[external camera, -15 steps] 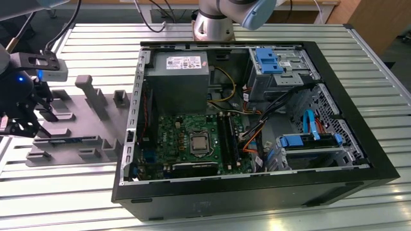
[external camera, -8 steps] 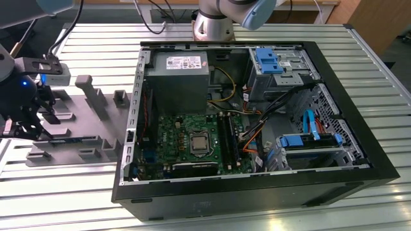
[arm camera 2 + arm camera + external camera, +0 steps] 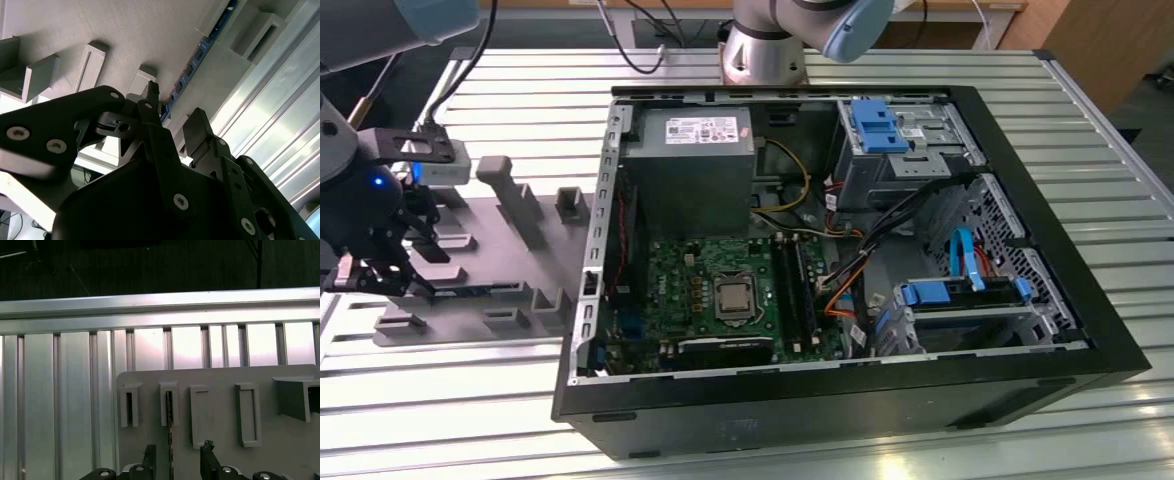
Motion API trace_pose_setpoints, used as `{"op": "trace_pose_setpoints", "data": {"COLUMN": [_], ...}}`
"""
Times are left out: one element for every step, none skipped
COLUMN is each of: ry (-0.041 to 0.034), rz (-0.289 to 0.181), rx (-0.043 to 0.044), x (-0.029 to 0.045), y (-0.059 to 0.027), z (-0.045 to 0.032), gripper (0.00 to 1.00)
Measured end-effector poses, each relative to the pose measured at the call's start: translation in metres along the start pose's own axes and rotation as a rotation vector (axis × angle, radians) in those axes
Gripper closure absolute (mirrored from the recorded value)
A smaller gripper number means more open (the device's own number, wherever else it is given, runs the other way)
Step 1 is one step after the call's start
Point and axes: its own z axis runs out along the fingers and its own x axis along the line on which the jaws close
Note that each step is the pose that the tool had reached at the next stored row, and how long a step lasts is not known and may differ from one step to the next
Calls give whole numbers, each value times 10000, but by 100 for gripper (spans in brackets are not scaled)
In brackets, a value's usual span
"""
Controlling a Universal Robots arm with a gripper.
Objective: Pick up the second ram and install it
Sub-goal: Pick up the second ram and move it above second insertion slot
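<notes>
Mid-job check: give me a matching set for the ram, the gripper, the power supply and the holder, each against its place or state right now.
Things:
1. second ram
2. gripper
3. power supply
4. grey holder

Places or states:
A. inside the open computer case
B. open, straddling the stick
C. lying on the slatted table, beside the case
D. standing on edge in a holder slot

Pairs: 1-D, 2-B, 3-A, 4-C
</notes>
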Motion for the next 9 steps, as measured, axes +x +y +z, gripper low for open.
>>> {"op": "trace_pose_setpoints", "data": {"ry": [4,5,5,4,4,3,3,3,4], "rz": [-3,-4,-4,-4,-4,-4,-4,-4,-4], "rx": [-1,-2,-1,-1,0,0,1,1,1], "x": [0,0,0,0,0,0,0,0,0], "y": [0,0,0,0,0,0,0,0,0], "z": [3,3,3,4,4,4,5,5,5], "gripper": [53,53,53,53,53,53,53,53,53]}}
